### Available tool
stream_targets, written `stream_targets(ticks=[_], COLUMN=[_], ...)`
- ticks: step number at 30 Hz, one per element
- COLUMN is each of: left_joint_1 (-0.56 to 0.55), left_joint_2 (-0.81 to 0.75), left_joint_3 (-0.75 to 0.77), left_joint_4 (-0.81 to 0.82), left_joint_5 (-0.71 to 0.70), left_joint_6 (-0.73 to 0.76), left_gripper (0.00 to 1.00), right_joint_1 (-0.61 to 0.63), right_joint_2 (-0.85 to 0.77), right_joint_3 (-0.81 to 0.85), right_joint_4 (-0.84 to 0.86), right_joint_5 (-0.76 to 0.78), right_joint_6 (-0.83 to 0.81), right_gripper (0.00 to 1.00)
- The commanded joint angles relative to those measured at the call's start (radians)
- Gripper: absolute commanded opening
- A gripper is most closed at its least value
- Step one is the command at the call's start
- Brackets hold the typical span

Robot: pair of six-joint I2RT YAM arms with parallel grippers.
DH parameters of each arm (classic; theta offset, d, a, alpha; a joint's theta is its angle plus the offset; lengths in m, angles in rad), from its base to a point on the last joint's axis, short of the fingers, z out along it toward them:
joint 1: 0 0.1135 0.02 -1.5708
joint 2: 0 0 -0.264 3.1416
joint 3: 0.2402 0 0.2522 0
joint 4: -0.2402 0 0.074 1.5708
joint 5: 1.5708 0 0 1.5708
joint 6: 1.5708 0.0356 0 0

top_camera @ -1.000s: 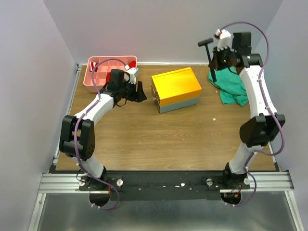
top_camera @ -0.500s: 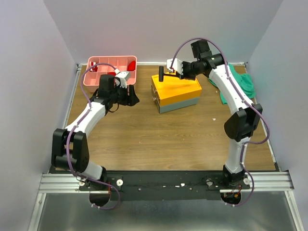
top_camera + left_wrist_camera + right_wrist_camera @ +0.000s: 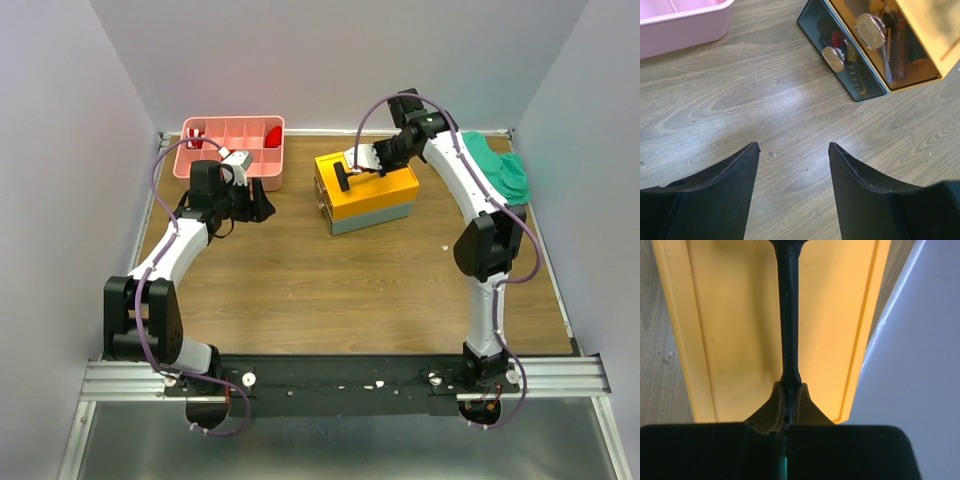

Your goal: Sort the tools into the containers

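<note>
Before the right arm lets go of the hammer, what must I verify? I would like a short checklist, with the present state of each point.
1. Right gripper holds the hammer by its handle: ok, shut on it.
2. Toolbox open to receive it: not ok, the yellow lid is down, with the hammer above it.
3. Latches released: cannot tell.
4. Left gripper free to help: ok, open and empty above the table.
5. Room inside the toolbox: cannot tell; some tools show through its tinted side.
</note>
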Motion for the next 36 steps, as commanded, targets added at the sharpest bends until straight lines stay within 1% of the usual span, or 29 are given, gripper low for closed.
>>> stream_targets(ticks=[1, 4, 5, 6, 7, 8, 9, 13, 14, 15, 17, 18, 19, 20, 22, 23, 24, 25, 26, 27, 28, 29, 30, 31, 32, 33, 34, 35, 36], left_joint_1=[0.012, 0.012, 0.012, 0.012, 0.012, 0.012, 0.012, 0.012, 0.012, 0.012, 0.012, 0.012, 0.012, 0.012, 0.012, 0.012, 0.012, 0.013, 0.012, 0.012, 0.012, 0.012, 0.012, 0.012, 0.012, 0.012, 0.013, 0.013, 0.013], left_joint_2=[-0.017, -0.003, 0.0, 0.003, 0.009, 0.011, 0.011, 0.017, 0.017, 0.02, 0.016, 0.012, 0.011, 0.009, 0.002, -0.001, 0.002, 0.003, 0.008, 0.011, 0.02, 0.025, 0.028, 0.034, 0.035, 0.038, 0.045, 0.049, 0.055], left_joint_3=[0.002, 0.007, 0.007, 0.008, 0.01, 0.012, 0.013, 0.018, 0.019, 0.022, 0.033, 0.039, 0.053, 0.061, 0.085, 0.096, 0.107, 0.131, 0.143, 0.156, 0.183, 0.197, 0.211, 0.231, 0.237, 0.24, 0.242, 0.24, 0.24], left_joint_4=[0.022, 0.025, 0.027, 0.027, 0.027, 0.027, 0.028, 0.037, 0.04, 0.04, 0.037, 0.034, 0.033, 0.027, 0.016, 0.011, 0.007, 0.002, -0.012, -0.019, -0.025, -0.042, -0.05, -0.053, -0.059, -0.059, -0.055, -0.053, -0.05], left_joint_5=[0.036, 0.038, 0.038, 0.039, 0.039, 0.044, 0.044, 0.048, 0.048, 0.05, 0.045, 0.041, 0.041, 0.056, 0.067, 0.062, 0.058, 0.039, -0.002, -0.034, -0.062, -0.135, -0.167, -0.204, -0.244, -0.327, -0.37, -0.401, -0.447], left_joint_6=[-0.009, -0.012, -0.016, -0.018, -0.019, -0.022, -0.024, -0.038, -0.042, -0.047, -0.047, -0.046, -0.035, -0.017, 0.029, 0.033, 0.037, 0.04, 0.062, 0.069, 0.076, 0.086, 0.105, 0.114, 0.125, 0.128, 0.128, 0.131, 0.132], left_gripper=[0.68, 0.68, 0.68, 0.68, 0.68, 0.68, 0.68, 0.68, 0.68, 0.68, 0.7, 0.73, 0.77, 0.98, 0.99, 0.99, 0.99, 0.99, 0.99, 0.99, 0.99, 0.99, 0.99, 0.99, 0.99, 0.99, 0.99, 0.99, 0.99], right_joint_1=[0.01, 0.025, 0.027, 0.034, 0.036, 0.039, 0.039, 0.04, 0.04, 0.04, 0.037, 0.025, 0.016, 0.004, -0.042, -0.064, -0.112, -0.139, -0.168, -0.226, -0.251, -0.271, -0.276, -0.276, -0.274, -0.274, -0.274, -0.274, -0.276], right_joint_2=[0.042, 0.04, 0.031, 0.022, 0.008, -0.019, -0.032, -0.088, -0.102, -0.128, -0.164, -0.18, -0.232, -0.259, -0.355, -0.389, -0.417, -0.437, -0.464, -0.467, -0.466, -0.469, -0.478, -0.493, -0.515, -0.599, -0.645, -0.694, -0.76], right_joint_3=[0.034, 0.019, 0.007, -0.036, -0.065, -0.091, -0.114, -0.119, -0.124, -0.131, -0.16, -0.171, -0.185, -0.231, -0.307, -0.35, -0.428, -0.456, -0.47, -0.46, -0.451, -0.452, -0.475, -0.55, -0.597, -0.652, -0.784, -0.834, -0.881], right_joint_4=[-0.007, 0.009, 0.034, 0.063, 0.112, 0.187, 0.204, 0.25, 0.27, 0.284, 0.324, 0.332, 0.335, 0.345, 0.379, 0.438, 0.466, 0.489, 0.5, 0.476, 0.433, 0.383, 0.388, 0.39, 0.41, 0.443, 0.485, 0.543, 0.559], right_joint_5=[0.018, 0.029, 0.032, 0.039, 0.05, 0.056, 0.056, 0.036, 0.042, 0.076, 0.119, 0.151, 0.154, 0.154, 0.148, 0.142, 0.135, 0.134, 0.133, 0.119, 0.108, 0.102, 0.231, 0.29, 0.321, 0.376, 0.397, 0.418, 0.461], right_joint_6=[-0.006, 0.022, 0.036, 0.051, 0.08, 0.117, 0.12, 0.172, 0.203, 0.224, 0.299, 0.325, 0.35, 0.4, 0.456, 0.534, 0.584, 0.649, 0.827, 0.928, 1.024, 1.201, 1.3, 1.371, 1.417, 1.413, 1.398, 1.354, 1.34], right_gripper=[0.01, 0.01, 0.07, 0.17, 0.3, 0.49, 0.54, 0.66, 0.94, 1.0, 1.0, 1.0, 1.0, 1.0, 1.0, 1.0, 1.0, 1.0, 1.0, 1.0, 1.0, 1.0, 1.0, 1.0, 1.0, 1.0, 1.0, 1.0, 1.0])
